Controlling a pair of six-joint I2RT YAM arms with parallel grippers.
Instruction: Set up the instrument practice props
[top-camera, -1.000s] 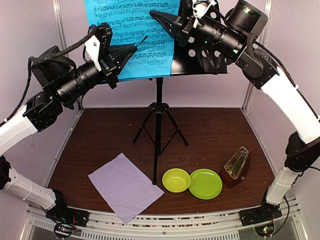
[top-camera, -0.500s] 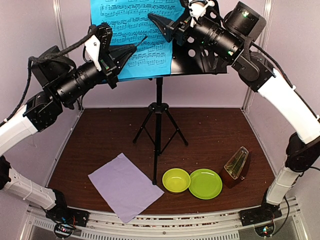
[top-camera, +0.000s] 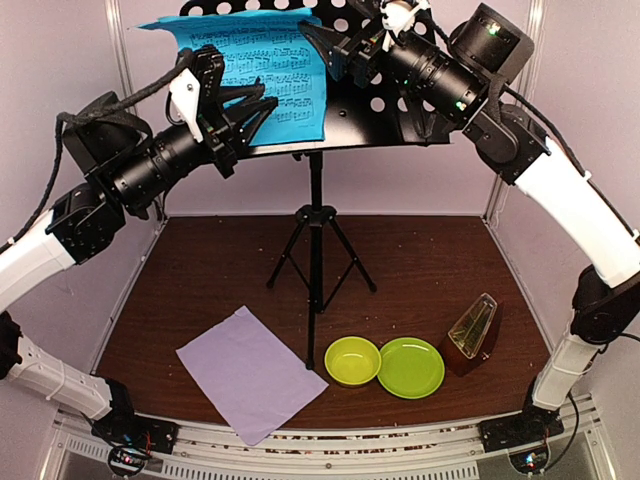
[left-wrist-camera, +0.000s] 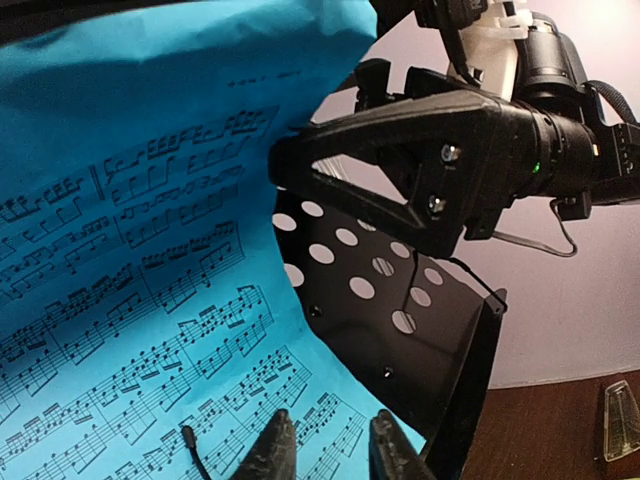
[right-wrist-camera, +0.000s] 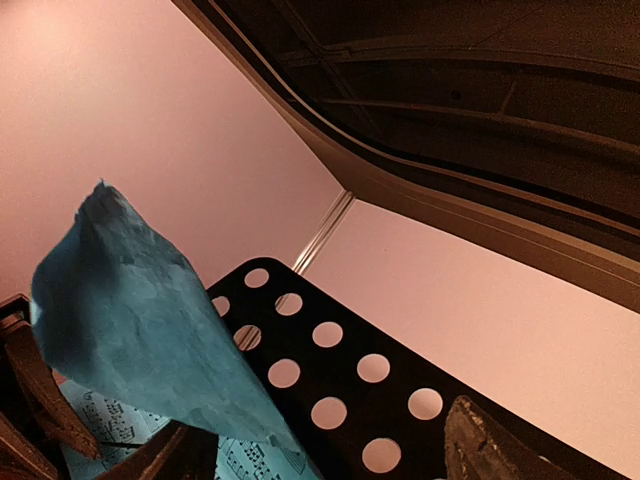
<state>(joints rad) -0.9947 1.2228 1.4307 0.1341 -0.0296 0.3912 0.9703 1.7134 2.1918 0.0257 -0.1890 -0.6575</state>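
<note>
The cyan sheet (top-camera: 265, 75) of printed music leans on the left half of the black perforated music stand (top-camera: 390, 125), its top corner curling forward (right-wrist-camera: 140, 330). My left gripper (top-camera: 262, 105) is at the sheet's lower middle. Its fingertips (left-wrist-camera: 280, 450) stand slightly apart in front of the paper, open, with nothing pinched. My right gripper (top-camera: 325, 45) hovers by the sheet's top right corner, wide open and empty; one finger (right-wrist-camera: 490, 445) shows beside the desk holes. The pale lilac sheet (top-camera: 250, 370) lies flat on the table. The brown metronome (top-camera: 474, 328) stands at the right.
The stand's tripod legs (top-camera: 318, 230) spread over the middle of the brown table. A lime-green bowl (top-camera: 352, 360) and a lime-green plate (top-camera: 411, 367) sit side by side between the lilac sheet and the metronome. Pale walls close in on three sides.
The cyan sheet has dropped lower onto the stand's desk and its top edge now shows. The left jaws have parted. The right jaws opened wide and let go of the sheet.
</note>
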